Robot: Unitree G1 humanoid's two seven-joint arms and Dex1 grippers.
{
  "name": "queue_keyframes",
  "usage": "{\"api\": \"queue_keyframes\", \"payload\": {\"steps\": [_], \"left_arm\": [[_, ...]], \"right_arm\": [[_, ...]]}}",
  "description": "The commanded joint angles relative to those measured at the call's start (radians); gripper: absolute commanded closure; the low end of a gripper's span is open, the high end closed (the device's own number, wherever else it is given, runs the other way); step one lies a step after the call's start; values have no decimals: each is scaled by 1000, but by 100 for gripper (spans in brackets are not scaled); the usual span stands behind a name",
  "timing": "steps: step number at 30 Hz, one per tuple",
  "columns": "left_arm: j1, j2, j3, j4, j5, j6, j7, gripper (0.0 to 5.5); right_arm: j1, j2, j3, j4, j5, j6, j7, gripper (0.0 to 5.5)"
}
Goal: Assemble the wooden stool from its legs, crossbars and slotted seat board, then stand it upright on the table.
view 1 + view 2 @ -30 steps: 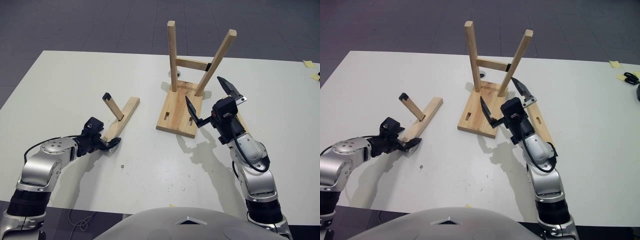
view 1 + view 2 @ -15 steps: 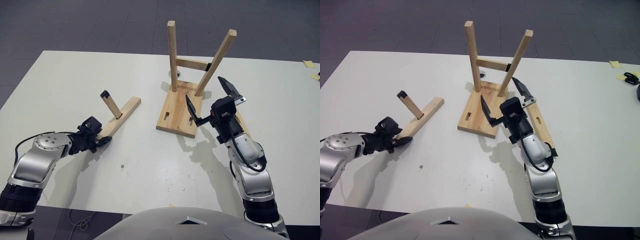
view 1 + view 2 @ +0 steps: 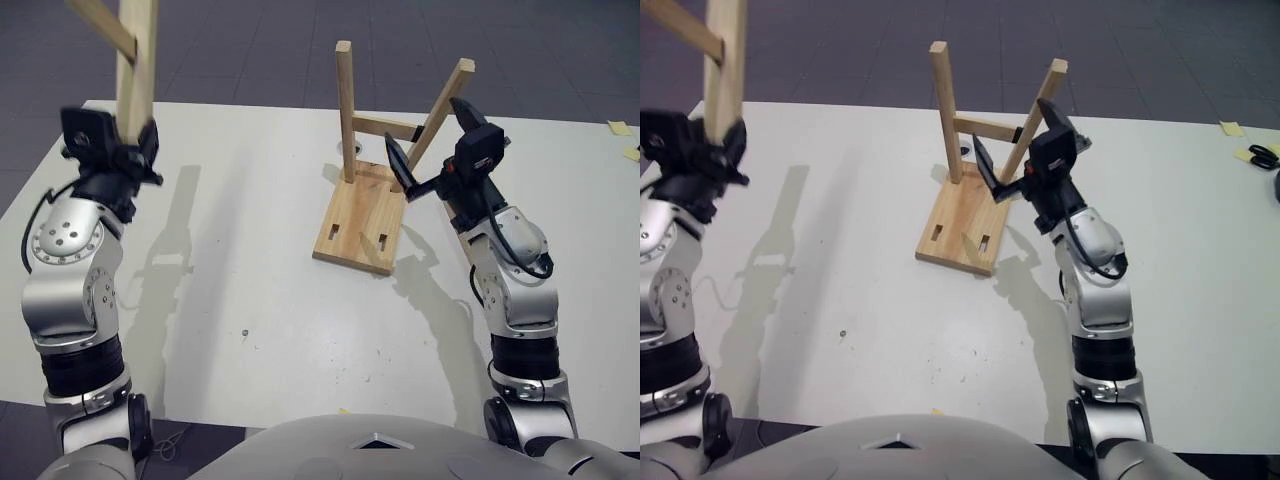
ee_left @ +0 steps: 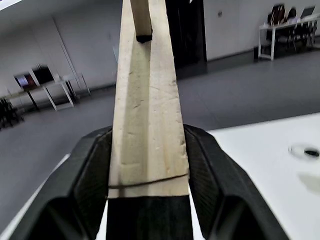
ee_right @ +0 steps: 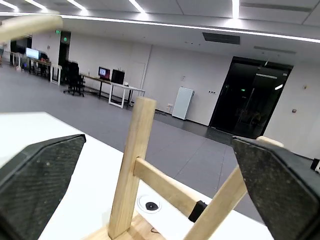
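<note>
Stool seat board (image 3: pixel 358 225) lies flat mid-table (image 3: pixel 250 300), with two legs (image 3: pixel 345 110) and their crossbar (image 3: pixel 383 127) standing in its far slots. My left gripper (image 3: pixel 110 140) pinches the second leg piece (image 4: pixel 147 125) upright, high over the table's left side. My right gripper (image 3: pixel 428 135) hangs open short of the right-hand standing leg. I judge we're mid-assembly: next I pass that piece to my right gripper.

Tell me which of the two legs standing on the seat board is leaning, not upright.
The leg on the robot's right: its top slants outward, away from the other leg, which stands straight up from the seat board.
</note>
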Motion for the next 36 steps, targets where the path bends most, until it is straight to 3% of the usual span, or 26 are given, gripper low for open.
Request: {"api": "queue_keyframes", "payload": {"steps": [1, 5, 9, 13, 21, 27, 36], "left_arm": [[-113, -18, -78, 23, 62, -146, -12, 344], [-149, -20, -179, 49, 74, -250, -105, 344], [-139, -29, -294, 43, 33, -274, -246, 344], [-115, -68, -343, 35, -59, -228, -340, 344], [-30, -88, -411, -22, -92, -180, -408, 344], [-17, -101, -450, -39, -40, -191, -390, 344], [-5, -106, -489, -39, 71, -241, -370, 344]], "right_arm": [[-144, 37, -170, -47, 307, 202, -79, 10], [-221, 33, -279, -67, 718, 409, -156, 10], [-254, 32, -265, -81, 1059, 528, -225, 10], [-272, 12, -222, -67, 1117, 550, -252, 10], [-366, -4, -247, 25, 1229, 507, -385, 10], [-405, 15, -241, 67, 1294, 475, -525, 108], [-303, -18, -232, -17, 1429, 459, -717, 257]]}}
